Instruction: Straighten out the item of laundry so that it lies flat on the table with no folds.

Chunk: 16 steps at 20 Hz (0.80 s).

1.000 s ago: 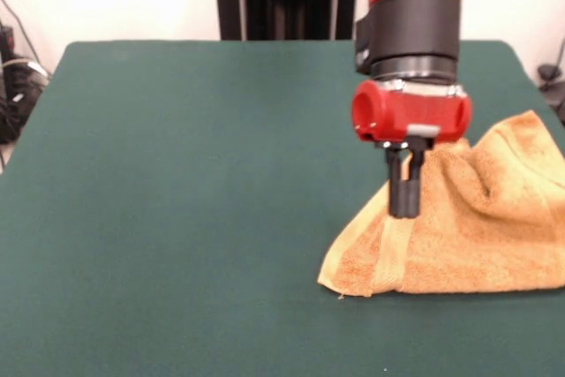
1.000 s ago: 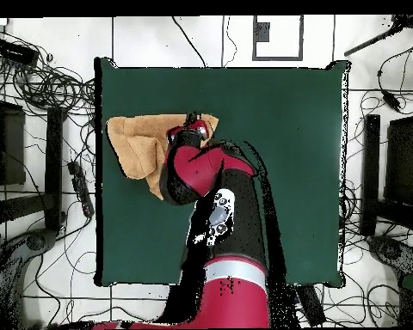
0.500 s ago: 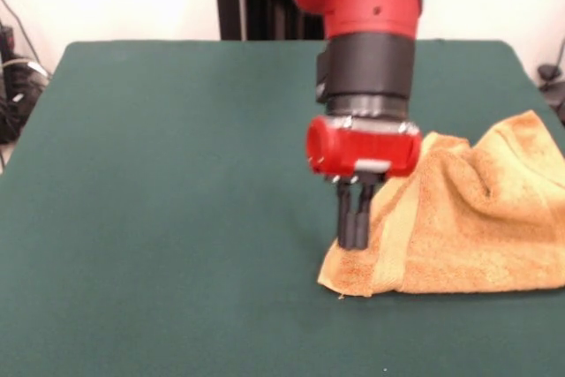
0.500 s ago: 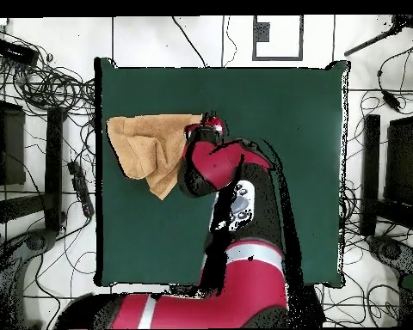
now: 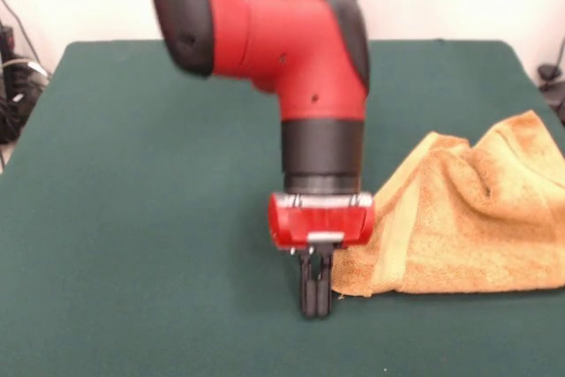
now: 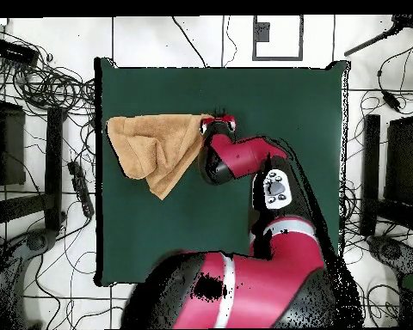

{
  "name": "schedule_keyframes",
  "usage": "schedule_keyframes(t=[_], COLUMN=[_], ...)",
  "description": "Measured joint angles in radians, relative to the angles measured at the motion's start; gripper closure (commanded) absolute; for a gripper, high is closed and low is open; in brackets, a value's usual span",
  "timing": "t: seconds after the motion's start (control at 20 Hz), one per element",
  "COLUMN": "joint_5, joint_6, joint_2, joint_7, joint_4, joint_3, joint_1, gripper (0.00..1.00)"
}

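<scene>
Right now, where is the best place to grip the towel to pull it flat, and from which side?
Probably the towel corner lying flat on the table beside the tool. Come straight down from above and pinch it: behind that corner the cloth rises in a fold, and open felt lies beyond it for dragging.

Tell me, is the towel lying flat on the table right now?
No, the towel is bunched into raised folds near the table's edge, with one corner humped up, in the front view.
</scene>
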Motion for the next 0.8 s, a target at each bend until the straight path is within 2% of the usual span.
schedule_keyframes(t=[0.15,0.4,0.8], joint_5=[-0.017,-0.062,-0.091], joint_6=[-0.006,-0.006,0.015], joint_2=[0.006,0.005,-0.013], joint_7=[0.000,0.000,0.000], joint_4=[0.000,0.022,0.047], joint_3=[0.107,0.192,0.220], joint_1=[-0.083,-0.151,-0.168], gripper=[1.00,1.00,1.00])
